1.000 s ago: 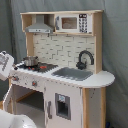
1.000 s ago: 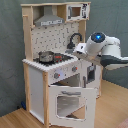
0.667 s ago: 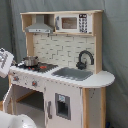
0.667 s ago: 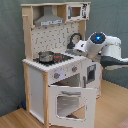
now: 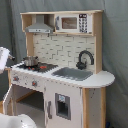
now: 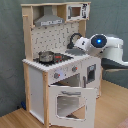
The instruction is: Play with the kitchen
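In the second exterior view, the kitchen (image 6: 60, 65) stands on the wooden floor (image 6: 15, 117) before a grey curtain (image 6: 10, 50), its oven door (image 6: 67, 102) hanging open. The robot arm (image 6: 102, 47) has risen a little at the second exterior view's right over the last second, so the play seems only to be starting. The fingers stand wide open. On the stovetop sits 1 small pot (image 6: 46, 56); the black faucet (image 5: 85, 58) rises closest to the arm's path.
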Controlling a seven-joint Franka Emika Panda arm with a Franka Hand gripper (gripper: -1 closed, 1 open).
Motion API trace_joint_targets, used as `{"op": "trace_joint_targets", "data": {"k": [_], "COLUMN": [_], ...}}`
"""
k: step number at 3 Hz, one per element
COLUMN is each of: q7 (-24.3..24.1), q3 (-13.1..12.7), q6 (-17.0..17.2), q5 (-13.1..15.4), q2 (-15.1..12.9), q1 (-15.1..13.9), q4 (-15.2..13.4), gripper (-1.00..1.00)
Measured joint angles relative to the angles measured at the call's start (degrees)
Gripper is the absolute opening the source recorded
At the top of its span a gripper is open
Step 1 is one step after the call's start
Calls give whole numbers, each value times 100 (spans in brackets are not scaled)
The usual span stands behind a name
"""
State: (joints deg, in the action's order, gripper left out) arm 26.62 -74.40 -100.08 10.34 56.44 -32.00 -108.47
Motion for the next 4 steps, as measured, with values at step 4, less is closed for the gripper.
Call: {"op": "trace_joint_targets", "data": {"k": [4], "q7": [-180], "q3": [-573], "q6": [111], "q5": [1307], "q2": [1680], "q1": [-288], "q4": [658], "gripper": [100]}}
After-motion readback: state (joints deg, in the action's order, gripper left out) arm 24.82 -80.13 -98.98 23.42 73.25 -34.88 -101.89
